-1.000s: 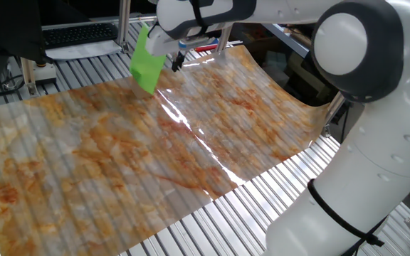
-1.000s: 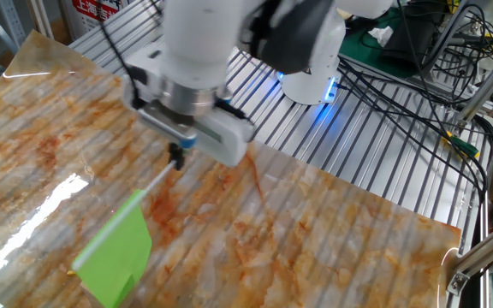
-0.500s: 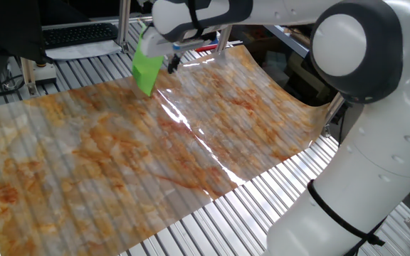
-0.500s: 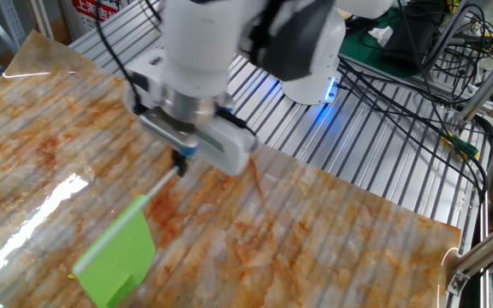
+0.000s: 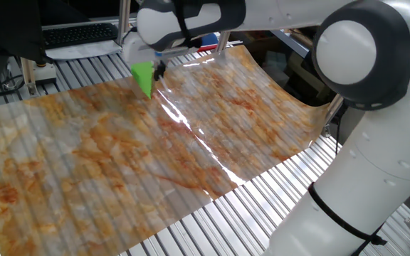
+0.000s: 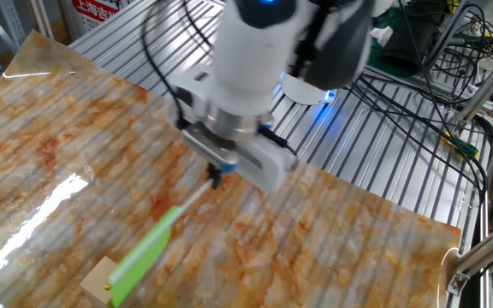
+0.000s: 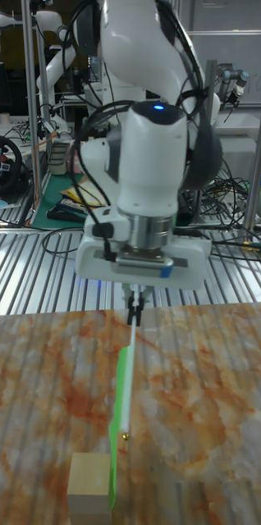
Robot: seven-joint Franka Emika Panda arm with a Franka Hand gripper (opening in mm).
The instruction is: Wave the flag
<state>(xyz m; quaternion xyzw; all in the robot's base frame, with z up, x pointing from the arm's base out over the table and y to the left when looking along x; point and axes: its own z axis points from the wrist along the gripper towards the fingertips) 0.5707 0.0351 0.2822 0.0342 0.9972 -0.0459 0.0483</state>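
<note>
The small bright green rectangular flag on its thin white stick has swung from broadside a second ago to nearly edge-on, its tip just beside the tan wooden block. The black two-finger gripper, jaws pinched shut on the stick's top, has shifted sideways, so I judge the waving is underway.

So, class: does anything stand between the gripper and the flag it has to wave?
Nothing visible does. The gripper is already shut on the stick of the flag, which hangs over the marbled mat. A tan wooden block sits just beside the flag's lower end.

The flag hangs below the hand, over the table, beside a wooden block.
</note>
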